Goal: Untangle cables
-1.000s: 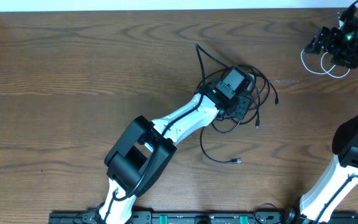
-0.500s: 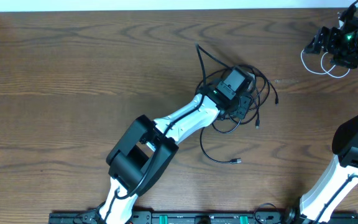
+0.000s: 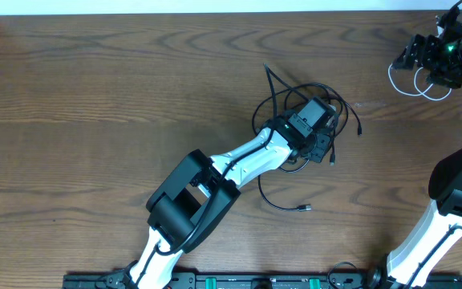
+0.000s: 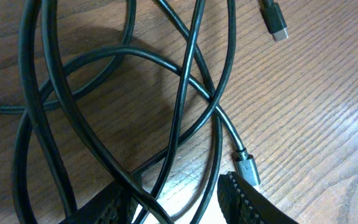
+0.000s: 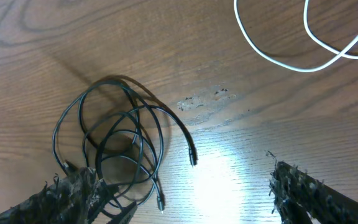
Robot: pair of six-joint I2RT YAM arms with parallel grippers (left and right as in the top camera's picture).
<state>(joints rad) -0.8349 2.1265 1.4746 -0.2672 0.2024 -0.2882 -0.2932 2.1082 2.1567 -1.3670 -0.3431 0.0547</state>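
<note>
A tangle of black cables [image 3: 331, 108] lies mid-table, one loose end trailing to a plug [image 3: 304, 209] nearer the front. My left gripper [image 3: 321, 146] is down in that tangle. In the left wrist view its jaws [image 4: 179, 208] stand apart, open, and thin black strands [image 4: 185, 81] run loosely through the gap. One plug [image 4: 246, 168] lies by the right finger, another [image 4: 273, 22] farther off. The white cable [image 3: 414, 82] loops at the far right. Beside it my right gripper [image 3: 403, 58] is open and holds nothing [image 5: 185, 199]. The right wrist view shows the white cable [image 5: 291, 59] and the black tangle [image 5: 117, 140].
The left arm [image 3: 239, 160] stretches diagonally from the front edge to the tangle. The right arm's base [image 3: 455, 189] stands at the front edge, right of centre. A rail [image 3: 239, 281] runs along the table's front edge. Bare wood [image 3: 95, 96] fills the left half.
My left arm has shifted to the right, and the black tangle and its upper loose end have slid right with it. The right arm and white cable have not moved.
</note>
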